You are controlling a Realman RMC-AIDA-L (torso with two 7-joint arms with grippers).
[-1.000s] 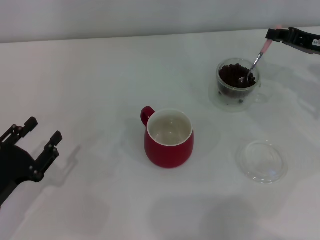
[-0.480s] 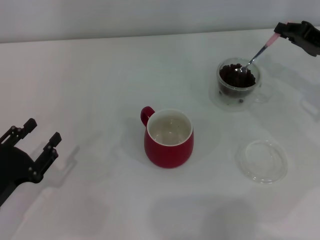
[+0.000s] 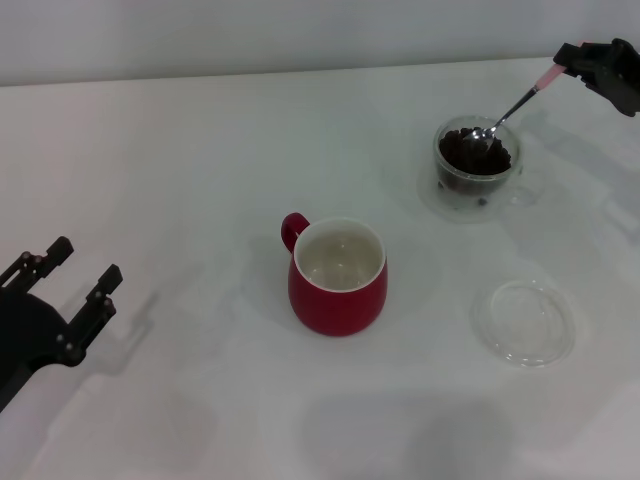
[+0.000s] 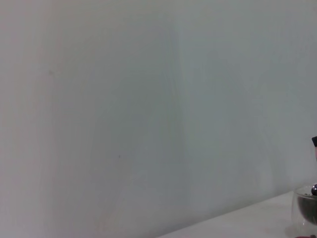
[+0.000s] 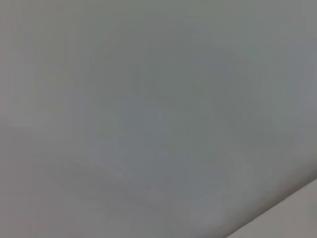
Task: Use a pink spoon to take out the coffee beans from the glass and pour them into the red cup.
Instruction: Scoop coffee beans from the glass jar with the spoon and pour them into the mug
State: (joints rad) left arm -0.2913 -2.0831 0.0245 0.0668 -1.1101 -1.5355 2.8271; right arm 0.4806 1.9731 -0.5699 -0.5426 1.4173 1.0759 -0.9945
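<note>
The right gripper (image 3: 578, 62) fingers pinch the light, stiff pink spoon (image 3: 512, 108) by its handle tip, so loose coffee beans (image 3: 475, 155) may roll off

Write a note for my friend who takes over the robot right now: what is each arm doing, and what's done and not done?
Right end effector: shut on the pink spoon by its handle end, at the table's far right; the spoon slants down with its bowl at the top of the coffee beans in the glass.
Left end effector: open, idle at the near left edge, holding nothing.
The red cup stands mid-table, handle at its far left; no beans show inside.
A clear round dish lies near the right side.
Done: spoon gripped and in the glass.
Left: lift a scoop, carry it to the red cup, tip it in.
</note>
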